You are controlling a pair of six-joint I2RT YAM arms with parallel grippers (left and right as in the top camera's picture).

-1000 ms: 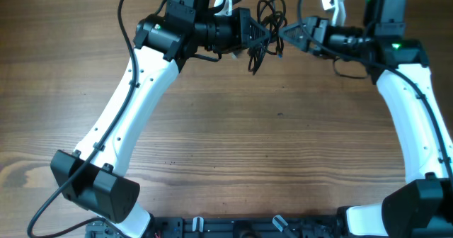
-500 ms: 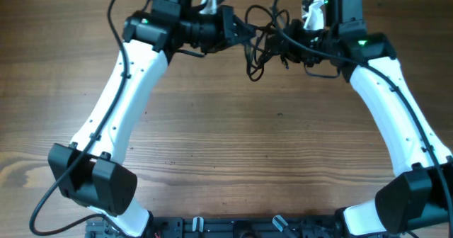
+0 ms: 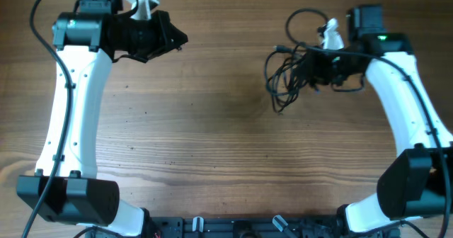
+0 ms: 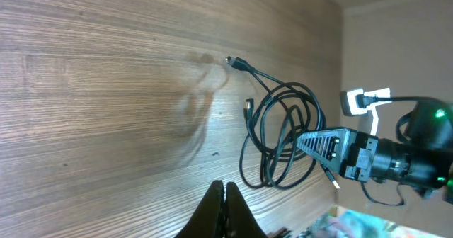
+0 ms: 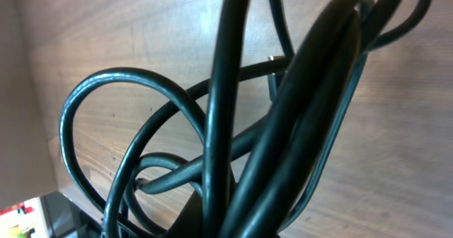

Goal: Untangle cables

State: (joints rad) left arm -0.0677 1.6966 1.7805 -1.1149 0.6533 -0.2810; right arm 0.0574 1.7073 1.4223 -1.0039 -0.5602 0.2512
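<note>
The cables (image 3: 286, 75) are a loose bunch of thin black loops held in the air over the right half of the table, with one plug end (image 3: 277, 50) sticking out to the left. My right gripper (image 3: 299, 63) is shut on the bunch's right side. The right wrist view is filled by the cables (image 5: 219, 89) up close, which hide the fingers almost entirely. My left gripper (image 3: 181, 37) is far off at the upper left, shut and holding nothing. In the left wrist view the shut gripper (image 4: 224, 186) points across bare wood toward the cables (image 4: 263, 128) and the right gripper (image 4: 315, 140).
The wooden table (image 3: 212, 139) runs between the two arms. A thicker black wire (image 3: 304, 17) of the right arm loops above the bunch. Both arm bases and a black rail (image 3: 233, 227) sit along the front edge.
The left gripper has let go of the cables and swung far left. The right gripper has shut on the bunch and carried it to the right and nearer the front.
</note>
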